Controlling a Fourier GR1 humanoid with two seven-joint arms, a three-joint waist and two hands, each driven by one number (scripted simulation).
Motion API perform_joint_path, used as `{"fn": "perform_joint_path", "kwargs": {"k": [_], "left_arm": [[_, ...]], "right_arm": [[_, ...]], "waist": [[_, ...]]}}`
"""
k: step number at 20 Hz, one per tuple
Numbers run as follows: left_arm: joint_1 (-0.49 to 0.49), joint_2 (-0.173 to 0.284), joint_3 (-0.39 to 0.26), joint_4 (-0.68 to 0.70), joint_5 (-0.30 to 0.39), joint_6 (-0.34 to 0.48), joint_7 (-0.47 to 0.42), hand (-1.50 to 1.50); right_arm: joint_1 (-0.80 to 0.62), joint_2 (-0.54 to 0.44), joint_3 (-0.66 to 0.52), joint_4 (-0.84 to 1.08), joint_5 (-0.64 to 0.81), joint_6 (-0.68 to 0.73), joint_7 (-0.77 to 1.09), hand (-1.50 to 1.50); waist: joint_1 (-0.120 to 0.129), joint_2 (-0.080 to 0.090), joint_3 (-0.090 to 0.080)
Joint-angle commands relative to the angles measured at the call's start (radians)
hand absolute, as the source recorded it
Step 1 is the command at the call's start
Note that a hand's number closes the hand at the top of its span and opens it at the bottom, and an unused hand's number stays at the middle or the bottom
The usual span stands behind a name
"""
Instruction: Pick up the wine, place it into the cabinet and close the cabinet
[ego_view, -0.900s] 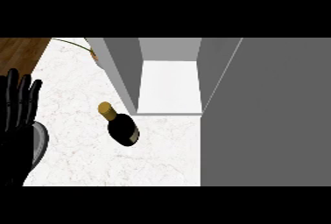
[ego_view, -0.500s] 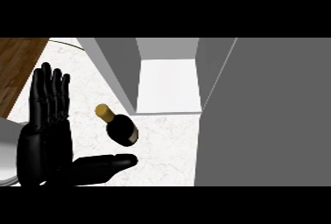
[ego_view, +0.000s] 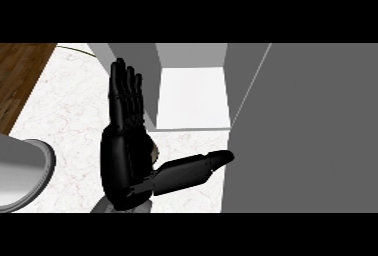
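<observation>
- The cabinet (ego_view: 192, 95) stands open at the far middle, its pale inside bare; its grey door (ego_view: 310, 125) fills the right.
- The counter (ego_view: 70, 120) is pale marble, with a grey rounded thing (ego_view: 22, 175) at the near left.
- The left hand (ego_view: 127, 165) is spread wide, fingers straight and pointing far, thumb out to the right, holding nothing.
- The wine lies hidden beneath that hand, so which way it points cannot be told.
- This looks like the reach; next the fingers must curl round the bottle.
</observation>
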Motion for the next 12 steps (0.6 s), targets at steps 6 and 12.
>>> {"fn": "perform_joint_path", "kwargs": {"k": [6,12], "left_arm": [[-0.276,-0.001,-0.15,0.118,-0.132,0.265,0.27,-1.5],[-0.46,0.0,-0.21,0.255,-0.204,0.394,0.444,-1.5]], "right_arm": [[-0.086,-0.015,-0.073,-0.08,-0.082,-0.037,0.178,-1.5],[-0.141,-0.002,-0.061,-0.038,-0.052,-0.033,0.172,-1.5]], "waist": [[0.016,-0.001,0.0],[0.008,-0.001,0.001]]}}
